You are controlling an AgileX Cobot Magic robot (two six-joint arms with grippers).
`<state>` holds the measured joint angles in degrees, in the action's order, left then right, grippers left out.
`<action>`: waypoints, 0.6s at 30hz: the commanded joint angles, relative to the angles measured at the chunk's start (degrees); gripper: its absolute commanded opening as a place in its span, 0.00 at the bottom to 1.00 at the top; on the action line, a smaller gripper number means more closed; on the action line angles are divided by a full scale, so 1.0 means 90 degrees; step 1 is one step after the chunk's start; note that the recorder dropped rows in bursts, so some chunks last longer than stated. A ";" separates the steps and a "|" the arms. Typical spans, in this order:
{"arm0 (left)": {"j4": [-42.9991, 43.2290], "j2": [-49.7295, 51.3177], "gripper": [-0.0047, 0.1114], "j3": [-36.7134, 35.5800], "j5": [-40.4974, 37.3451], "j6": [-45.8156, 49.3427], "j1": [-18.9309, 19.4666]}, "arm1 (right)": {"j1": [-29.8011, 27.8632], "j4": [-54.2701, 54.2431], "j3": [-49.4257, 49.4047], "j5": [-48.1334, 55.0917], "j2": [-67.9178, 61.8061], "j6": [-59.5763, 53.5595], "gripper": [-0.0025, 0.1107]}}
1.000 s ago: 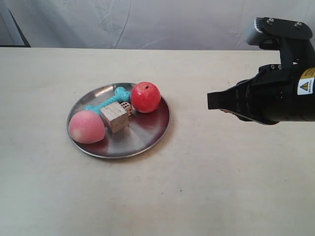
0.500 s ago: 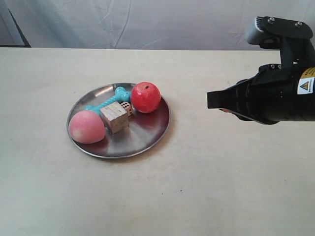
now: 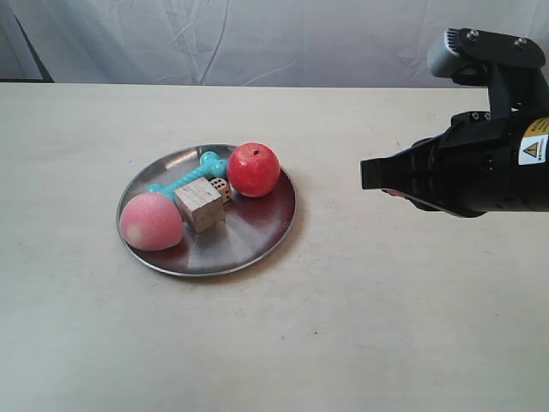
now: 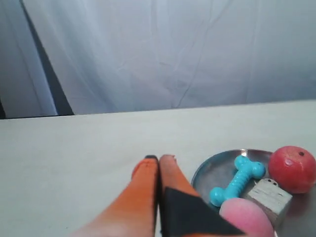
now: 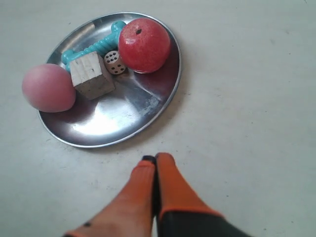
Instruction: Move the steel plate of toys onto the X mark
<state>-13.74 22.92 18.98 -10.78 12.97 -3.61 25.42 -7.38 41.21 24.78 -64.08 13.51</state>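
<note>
5 toys w/in steel plate

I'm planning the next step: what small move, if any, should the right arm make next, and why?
Probably keep the right tool shut and still, short of the near rim of the round shiny steel plate: the plate seems already set down, with no X mark left in view, and rests ungrasped on the pale table.

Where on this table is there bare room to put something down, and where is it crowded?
Bare table runs all along the near edge in front of the steel plate, and between the plate and the arm at the exterior view's right. The plate's far half is crowded with toys; its near right part is bare.
</note>
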 commanded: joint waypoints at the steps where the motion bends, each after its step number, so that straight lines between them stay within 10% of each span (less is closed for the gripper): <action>1: 0.0218 -0.0790 0.04 -0.0963 0.0383 -0.1141 0.0289 | -0.0005 0.0023 -0.0022 -0.0060 0.0055 -0.0042 0.02; 18: 0.0201 -0.1603 0.04 -0.2109 0.0017 -0.1609 0.0401 | -0.0005 0.0023 -0.0022 -0.0060 0.0055 -0.0042 0.02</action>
<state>-11.74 9.89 0.28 -9.23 -1.27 -0.19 25.42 -7.38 41.21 24.78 -64.08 13.51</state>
